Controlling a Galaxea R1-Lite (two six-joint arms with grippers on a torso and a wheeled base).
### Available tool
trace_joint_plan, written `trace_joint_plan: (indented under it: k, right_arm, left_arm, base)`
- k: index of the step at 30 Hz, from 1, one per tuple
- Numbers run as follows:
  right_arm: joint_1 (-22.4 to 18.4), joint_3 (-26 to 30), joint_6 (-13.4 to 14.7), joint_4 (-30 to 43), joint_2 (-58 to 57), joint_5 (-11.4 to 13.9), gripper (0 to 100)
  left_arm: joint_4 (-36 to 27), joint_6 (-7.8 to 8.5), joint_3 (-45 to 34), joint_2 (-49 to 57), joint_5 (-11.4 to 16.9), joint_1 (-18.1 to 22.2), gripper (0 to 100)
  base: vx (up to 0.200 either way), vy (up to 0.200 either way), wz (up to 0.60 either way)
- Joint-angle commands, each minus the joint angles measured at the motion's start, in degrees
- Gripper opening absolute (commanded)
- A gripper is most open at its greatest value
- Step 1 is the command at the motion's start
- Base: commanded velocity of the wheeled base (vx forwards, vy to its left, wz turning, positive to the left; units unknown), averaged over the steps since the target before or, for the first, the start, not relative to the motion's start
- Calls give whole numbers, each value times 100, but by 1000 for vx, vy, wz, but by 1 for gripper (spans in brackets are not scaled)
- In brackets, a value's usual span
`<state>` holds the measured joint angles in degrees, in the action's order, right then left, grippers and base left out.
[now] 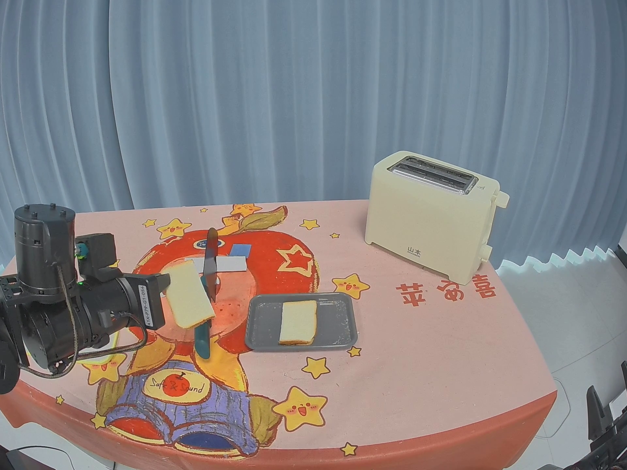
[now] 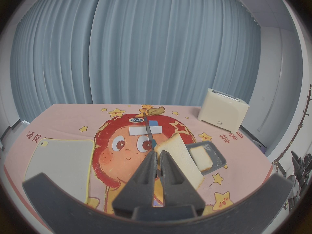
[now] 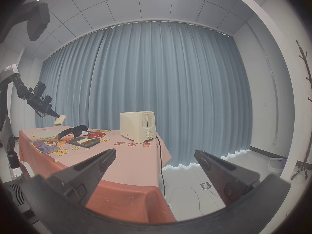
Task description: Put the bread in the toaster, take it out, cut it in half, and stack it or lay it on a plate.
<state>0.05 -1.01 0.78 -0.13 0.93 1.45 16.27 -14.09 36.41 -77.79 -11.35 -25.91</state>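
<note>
Left gripper, closed tight on a bread half, should carry it over the grey tray and release low atop the lying half.

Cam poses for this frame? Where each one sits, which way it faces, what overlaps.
Head view: on the head, facing forward and down at the table; left arm at the left edge, holding a bread slice.
Left wrist view: behind the left gripper above the table, looking past its shut jaws toward the toaster and curtain.
Right wrist view: low off the table's right side, facing the curtain; right gripper open in front, left arm far off.
Shared: all three show the toaster, bread slice and tray.
</note>
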Motion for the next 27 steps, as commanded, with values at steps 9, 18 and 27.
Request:
trace_joint_plan:
  k: [9,18,27]
  right_arm:
    - [4,101,1,-4,-93,4,100]
    - [4,101,1,-4,-93,4,100]
    - [4,101,1,-4,-93,4,100]
  left_arm:
    - [34,-85,103,-87,353,-2,0]
    - [34,-102,68,-96,502,-11,0]
    - [139,-146,68,-87,862,-160,0]
  base:
    - [0,0,0]
    - [0,0,0]
    - [0,0,0]
